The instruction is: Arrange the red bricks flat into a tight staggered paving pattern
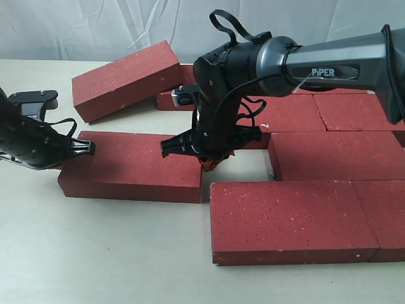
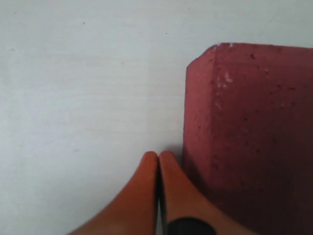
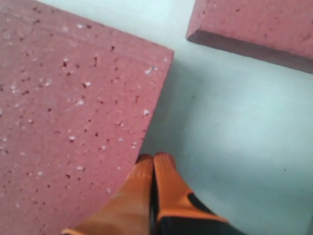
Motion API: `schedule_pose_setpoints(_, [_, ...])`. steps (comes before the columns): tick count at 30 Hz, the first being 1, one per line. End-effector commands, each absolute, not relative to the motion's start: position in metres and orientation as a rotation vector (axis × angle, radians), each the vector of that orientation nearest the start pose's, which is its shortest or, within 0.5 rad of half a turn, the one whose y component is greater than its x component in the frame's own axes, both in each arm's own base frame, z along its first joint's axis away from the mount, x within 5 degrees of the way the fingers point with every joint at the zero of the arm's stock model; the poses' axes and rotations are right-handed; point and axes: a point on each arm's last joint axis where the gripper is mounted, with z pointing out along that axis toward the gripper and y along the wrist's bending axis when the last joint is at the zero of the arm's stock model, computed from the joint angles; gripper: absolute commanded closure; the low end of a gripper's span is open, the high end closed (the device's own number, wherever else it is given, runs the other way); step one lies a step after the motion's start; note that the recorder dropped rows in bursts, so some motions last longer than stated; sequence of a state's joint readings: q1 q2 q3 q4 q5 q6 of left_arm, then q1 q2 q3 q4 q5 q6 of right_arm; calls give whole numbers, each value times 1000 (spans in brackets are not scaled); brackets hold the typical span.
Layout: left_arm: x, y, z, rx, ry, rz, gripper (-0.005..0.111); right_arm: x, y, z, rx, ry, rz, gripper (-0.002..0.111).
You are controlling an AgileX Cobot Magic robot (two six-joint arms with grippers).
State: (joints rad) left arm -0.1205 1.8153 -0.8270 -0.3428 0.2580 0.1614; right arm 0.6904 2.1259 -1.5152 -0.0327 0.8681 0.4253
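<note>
One loose red brick (image 1: 130, 166) lies flat left of centre. My left gripper (image 2: 159, 155) is shut and empty, its orange tips on the table right beside this brick's end face (image 2: 249, 127). My right gripper (image 1: 212, 163) is also shut and empty. Its tips (image 3: 154, 159) rest at the other end of the same brick (image 3: 73, 112), in the gap before the laid bricks. Several red bricks lie flat and close together on the right, among them a front one (image 1: 291, 218) and one behind it (image 1: 335, 155). At the back, another brick (image 1: 126, 79) sits tilted.
The tilted brick leans on a low brick (image 1: 169, 99) behind the right arm. Bare pale table (image 1: 95, 253) runs along the front and left. A white cloth backdrop (image 1: 95, 25) closes off the rear. The corner of a laid brick (image 3: 254, 24) shows beyond the gap.
</note>
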Motion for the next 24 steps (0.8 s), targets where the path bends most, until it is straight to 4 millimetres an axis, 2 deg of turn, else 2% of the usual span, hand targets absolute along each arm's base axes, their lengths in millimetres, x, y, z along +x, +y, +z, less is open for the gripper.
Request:
schedule_pose_setpoints(1, [312,-47,120,-67,2743,-220,107,330,268,148,-429,2949,97,109])
schedule_pose_setpoints(14, [310,-49,120,-117,2763,-258,107,335,263,149,-411,2912,1,109])
schedule_pose_setpoints(24, [311,-50,121,-92,2751,-259,107,328,272,149,-425,2941,88,109])
